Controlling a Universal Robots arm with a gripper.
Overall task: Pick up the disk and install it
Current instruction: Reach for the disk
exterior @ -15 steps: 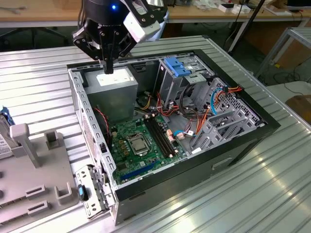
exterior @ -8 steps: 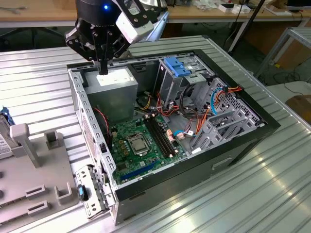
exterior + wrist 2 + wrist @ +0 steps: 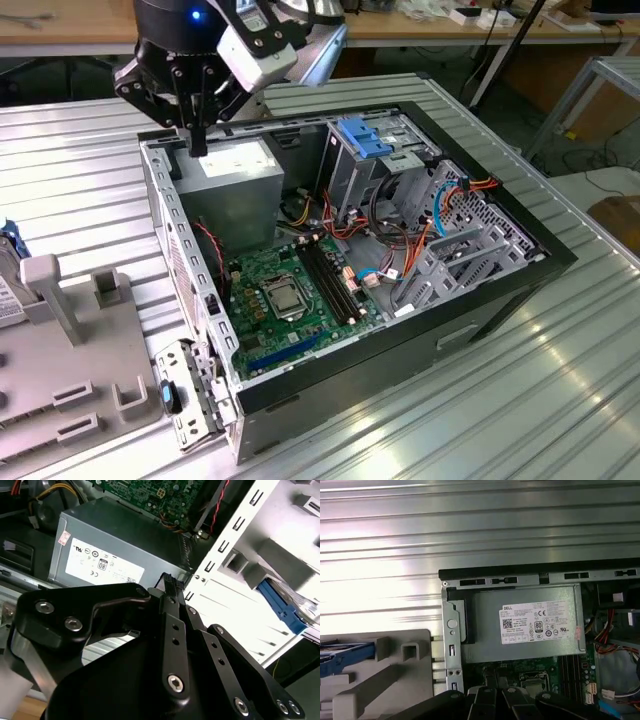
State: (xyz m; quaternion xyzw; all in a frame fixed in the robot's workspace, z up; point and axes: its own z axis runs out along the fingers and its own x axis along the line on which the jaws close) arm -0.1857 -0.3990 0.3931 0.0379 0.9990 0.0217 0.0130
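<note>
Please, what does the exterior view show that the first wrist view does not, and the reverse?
Exterior view, not first wrist view: the drive cage with its blue clip. First wrist view, not exterior: the long blue rail of the disk, which the exterior view cuts off at its left edge. Both: the gripper, shut and empty above the power supply, the grey holder, the motherboard.

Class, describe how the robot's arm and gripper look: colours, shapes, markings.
The gripper is matt black: flat bar linkages with silver screw heads, narrowing to slim fingers. A blue light glows on the black wrist above it. A pale grey box is mounted alongside; the arm is silvery.
</note>
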